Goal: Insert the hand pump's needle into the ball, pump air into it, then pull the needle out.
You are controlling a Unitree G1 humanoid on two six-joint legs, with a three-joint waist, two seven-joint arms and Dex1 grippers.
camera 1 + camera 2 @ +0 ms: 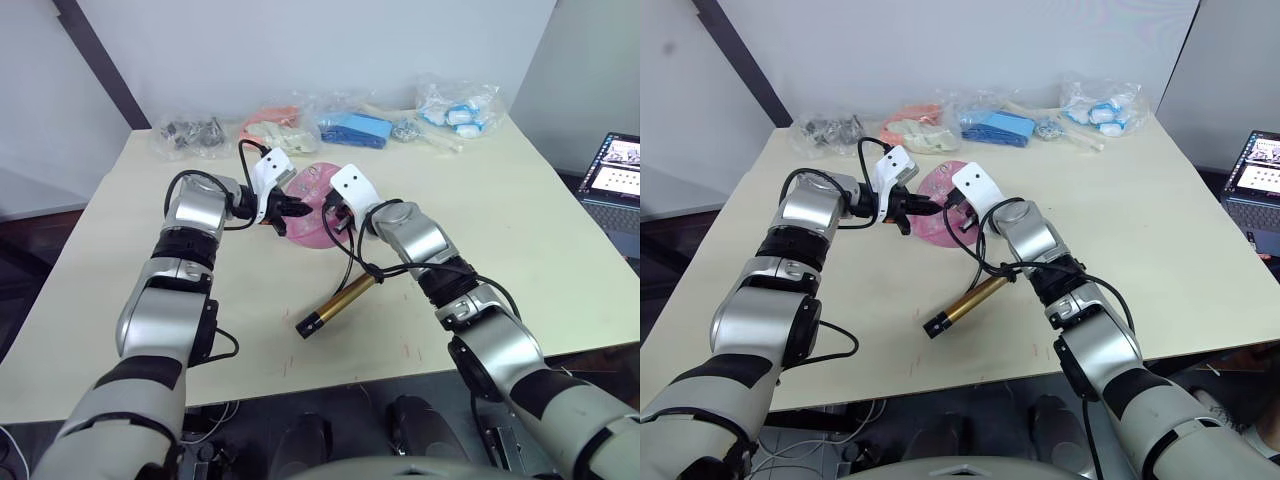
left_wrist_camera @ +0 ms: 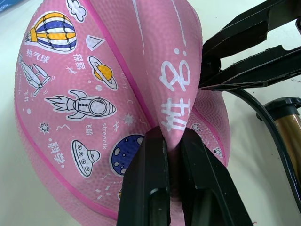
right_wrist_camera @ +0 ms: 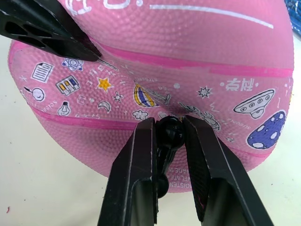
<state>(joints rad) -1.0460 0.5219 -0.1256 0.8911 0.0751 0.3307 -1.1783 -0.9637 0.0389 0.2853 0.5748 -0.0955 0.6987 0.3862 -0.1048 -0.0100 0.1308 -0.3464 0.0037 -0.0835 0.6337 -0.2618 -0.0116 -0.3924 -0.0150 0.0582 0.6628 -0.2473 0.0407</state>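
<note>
**Both grippers meet at a limp pink ball**

On the cream table [image 1: 520,240], the left gripper [image 2: 171,141] is clamped on a pinched fold of the ball [image 2: 94,94], which is pink and deflated. Just right, the right gripper [image 3: 168,129] is closed on the needle [image 3: 170,132] fitting, pressed against the ball's skin. The hand pump [image 1: 335,300] lies nearer the robot, its hose looping up.
</note>
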